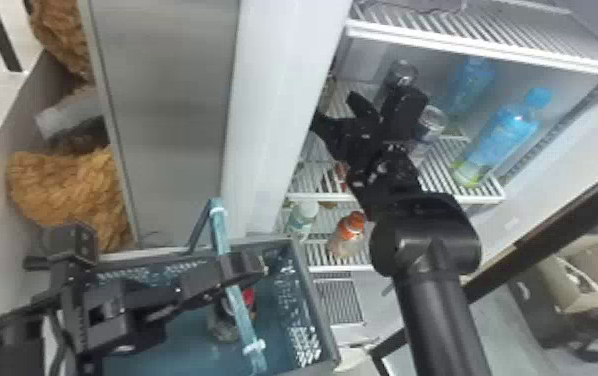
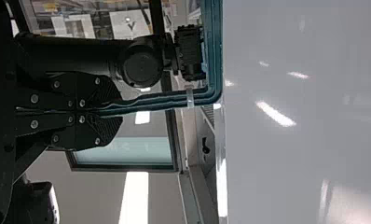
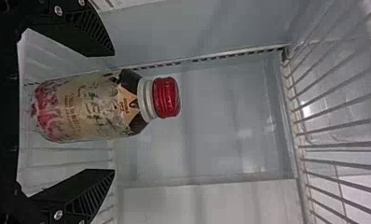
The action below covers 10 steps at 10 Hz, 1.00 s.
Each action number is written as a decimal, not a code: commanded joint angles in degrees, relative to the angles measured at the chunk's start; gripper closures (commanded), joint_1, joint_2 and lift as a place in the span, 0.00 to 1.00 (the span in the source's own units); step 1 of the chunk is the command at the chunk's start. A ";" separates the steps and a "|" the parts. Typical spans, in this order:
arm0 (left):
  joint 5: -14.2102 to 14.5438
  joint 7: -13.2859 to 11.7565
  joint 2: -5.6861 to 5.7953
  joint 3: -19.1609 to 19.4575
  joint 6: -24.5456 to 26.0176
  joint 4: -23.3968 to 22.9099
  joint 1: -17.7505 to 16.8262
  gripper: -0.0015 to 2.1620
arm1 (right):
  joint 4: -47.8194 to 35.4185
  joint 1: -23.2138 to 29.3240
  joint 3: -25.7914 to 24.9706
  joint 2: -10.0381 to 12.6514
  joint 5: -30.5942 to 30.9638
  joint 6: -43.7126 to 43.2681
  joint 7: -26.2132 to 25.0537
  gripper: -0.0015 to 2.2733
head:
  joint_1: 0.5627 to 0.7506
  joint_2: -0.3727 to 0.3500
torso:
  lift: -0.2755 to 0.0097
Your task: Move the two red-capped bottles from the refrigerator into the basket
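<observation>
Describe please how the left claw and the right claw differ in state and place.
The left claw is closed on the handle of the basket, while the right claw is open, its fingers on both sides of a red-capped bottle with visible gaps.
The left claw is at the basket; the right claw is inside the refrigerator.
Both have black, ribbed fingers.

Robot black nearly all over. Smooth black tubular right arm [image 1: 445, 320]: soft sheen, bulky rounded black joint housing [image 1: 425, 240]. Boxy black left arm [image 1: 133, 305]: angular blocks and plates, dark slim cable [image 1: 65, 345] alongside. Black left gripper [image 1: 262, 265]: broad flat fingers [image 2: 88, 137], finely ridged angled tips, round silvery screws [image 2: 34, 98]. Black right gripper [image 1: 334, 106]: matching wedge-shaped ends, same ridges, silvery screws too.
</observation>
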 commanded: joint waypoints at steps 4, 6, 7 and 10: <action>0.07 0.00 0.03 0.03 -0.13 0.00 0.08 0.56 | 5.33 -4.72 2.20 -0.14 0.88 -0.44 -0.40 0.05 | 0.70 0.17 | 0.97; 0.19 0.00 0.03 0.14 -0.13 0.00 0.08 0.56 | 5.89 -4.86 2.08 -0.22 1.00 -0.30 -0.49 0.13 | 0.70 0.17 | 0.97; 0.19 0.00 0.03 0.14 -0.13 0.00 0.08 0.56 | 6.74 -4.86 1.74 -0.31 -0.49 0.13 -0.49 0.34 | 0.70 0.17 | 0.97; 0.19 0.00 0.03 0.03 -0.13 0.00 0.08 0.56 | 4.63 -3.88 1.28 -0.57 -1.17 0.55 -0.40 0.56 | 0.70 0.16 | 0.97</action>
